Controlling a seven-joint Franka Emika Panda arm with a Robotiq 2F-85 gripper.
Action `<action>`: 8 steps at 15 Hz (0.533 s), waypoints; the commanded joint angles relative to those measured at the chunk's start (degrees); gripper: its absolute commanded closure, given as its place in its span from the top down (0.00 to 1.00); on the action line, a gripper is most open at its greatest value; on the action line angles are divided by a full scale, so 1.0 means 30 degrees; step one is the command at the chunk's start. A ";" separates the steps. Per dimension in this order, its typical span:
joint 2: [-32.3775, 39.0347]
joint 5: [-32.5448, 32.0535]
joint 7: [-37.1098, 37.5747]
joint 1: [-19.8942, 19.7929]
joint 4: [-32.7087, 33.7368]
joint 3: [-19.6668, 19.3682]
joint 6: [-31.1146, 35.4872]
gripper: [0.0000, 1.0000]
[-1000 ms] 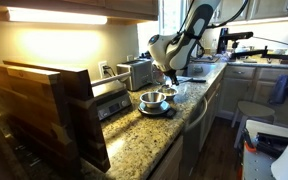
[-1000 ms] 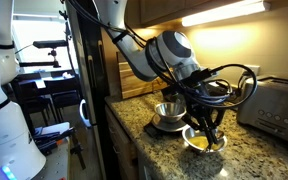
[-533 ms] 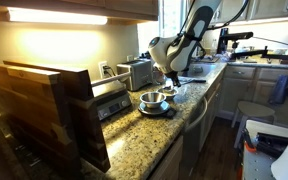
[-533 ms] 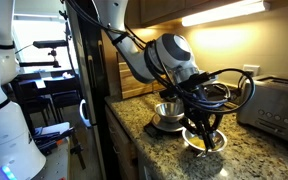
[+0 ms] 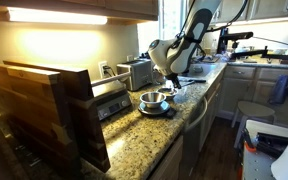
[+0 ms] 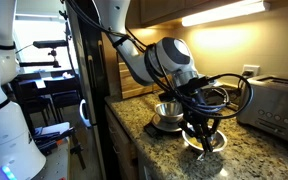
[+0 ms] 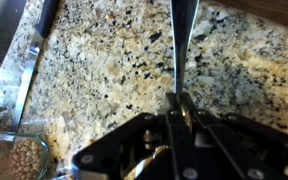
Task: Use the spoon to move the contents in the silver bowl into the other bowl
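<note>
The silver bowl (image 5: 152, 98) (image 6: 168, 110) stands on a dark flat base (image 6: 167, 126) on the granite counter. Beside it is a metal bowl (image 6: 208, 143) (image 7: 14, 158) with yellowish contents. My gripper (image 6: 202, 122) (image 5: 170, 82) (image 7: 178, 100) hangs just above that metal bowl in an exterior view, shut on the thin handle of the spoon (image 7: 181, 40). In the wrist view the handle runs straight up over bare granite. The spoon's scoop end is hidden. The silver bowl's contents cannot be made out.
A toaster (image 5: 136, 72) (image 6: 281, 105) stands at the back of the counter. A wooden block (image 5: 44, 105) fills the near end. Black cables (image 6: 232, 88) loop around the wrist. The counter's front edge (image 6: 134, 140) drops off close to the bowls.
The gripper, still shut on the spoon, has shifted slightly over the other metal bowl and now covers more of it. The bowls have not moved.
</note>
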 commanded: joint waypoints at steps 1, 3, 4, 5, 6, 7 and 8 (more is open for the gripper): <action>-0.0177 -0.0470 0.0361 -0.0163 -0.0198 0.0316 -0.0376 0.07; -0.0124 -0.0482 0.0279 -0.0136 -0.0149 0.0402 -0.0351 0.07; -0.0133 -0.0510 0.0242 -0.0117 -0.0131 0.0447 -0.0352 0.07; -0.0182 -0.0555 0.0203 -0.0095 -0.0137 0.0495 -0.0342 0.07; -0.0258 -0.0625 0.0169 -0.0067 -0.0154 0.0538 -0.0333 0.07; -0.0314 -0.0629 0.0101 -0.0069 -0.0168 0.0598 -0.0300 0.07; -0.0378 -0.0694 0.0091 -0.0043 -0.0177 0.0638 -0.0298 0.07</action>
